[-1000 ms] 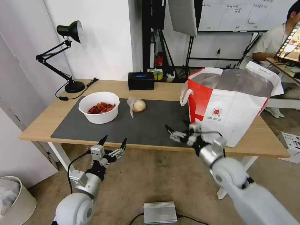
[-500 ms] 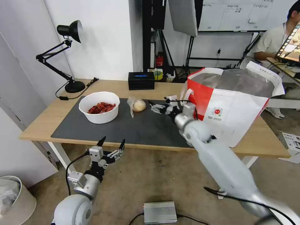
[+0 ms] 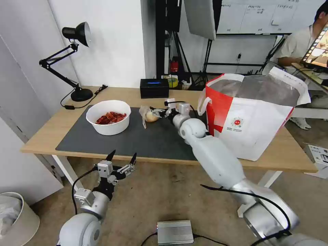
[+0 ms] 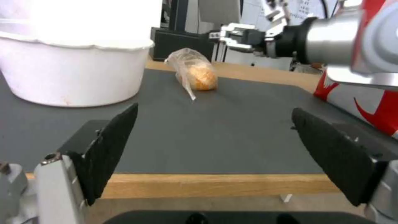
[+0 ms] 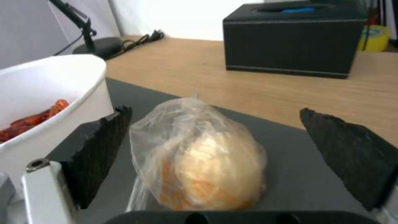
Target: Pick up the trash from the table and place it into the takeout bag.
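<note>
right tool [image 5: 215,155] (fingers apart) at 1 bagged bun [image 5: 203,168]; 1 bowl [image 3: 108,117].

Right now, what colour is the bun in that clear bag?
Tan with orange patches, clearest in the right wrist view: the bun in the clear bag on the dark grey mat.

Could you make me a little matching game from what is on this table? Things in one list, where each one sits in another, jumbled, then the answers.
Things:
1. bagged bun
2. white bowl of red scraps
3. takeout bag
4. black box

Places:
A. far edge of the table, beyond the dark mat
B. at the mat's left end
C. just by the open jaws of the right gripper
D. standing at the table's right end

Pairs: 1-C, 2-B, 3-D, 4-A
</note>
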`<state>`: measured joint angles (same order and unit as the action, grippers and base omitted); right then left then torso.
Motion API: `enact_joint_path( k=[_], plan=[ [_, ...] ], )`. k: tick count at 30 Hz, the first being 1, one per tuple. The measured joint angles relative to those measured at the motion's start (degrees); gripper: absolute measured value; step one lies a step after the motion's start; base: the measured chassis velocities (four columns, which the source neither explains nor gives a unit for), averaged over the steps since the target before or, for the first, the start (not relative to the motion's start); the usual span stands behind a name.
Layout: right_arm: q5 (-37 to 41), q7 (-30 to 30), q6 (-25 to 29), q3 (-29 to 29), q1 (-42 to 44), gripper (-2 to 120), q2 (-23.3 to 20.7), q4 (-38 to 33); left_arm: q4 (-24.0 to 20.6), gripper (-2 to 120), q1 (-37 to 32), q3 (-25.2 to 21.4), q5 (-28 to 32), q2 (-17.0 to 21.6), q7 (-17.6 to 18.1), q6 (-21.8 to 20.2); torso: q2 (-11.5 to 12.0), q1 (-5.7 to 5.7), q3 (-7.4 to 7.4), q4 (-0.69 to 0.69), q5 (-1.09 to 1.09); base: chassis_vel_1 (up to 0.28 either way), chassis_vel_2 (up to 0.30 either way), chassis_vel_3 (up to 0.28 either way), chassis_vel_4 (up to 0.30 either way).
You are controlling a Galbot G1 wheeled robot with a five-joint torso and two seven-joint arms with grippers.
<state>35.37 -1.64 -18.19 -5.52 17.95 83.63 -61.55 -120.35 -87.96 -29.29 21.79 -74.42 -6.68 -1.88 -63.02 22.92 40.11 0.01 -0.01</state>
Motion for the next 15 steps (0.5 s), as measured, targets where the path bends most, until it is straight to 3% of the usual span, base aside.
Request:
enact_joint_path(
  k=[15],
  plan=[
    [-6.04,-6.54,1.98,2.68,-4.25,100,5.58,14.32,-0.72,100,-0.75,-0.6,-0.01,-0.19,-0.13,0.33,0.0,0.0,0.0,-0.01,0.01,0.0,0.0,0.0,0.0]
  ],
)
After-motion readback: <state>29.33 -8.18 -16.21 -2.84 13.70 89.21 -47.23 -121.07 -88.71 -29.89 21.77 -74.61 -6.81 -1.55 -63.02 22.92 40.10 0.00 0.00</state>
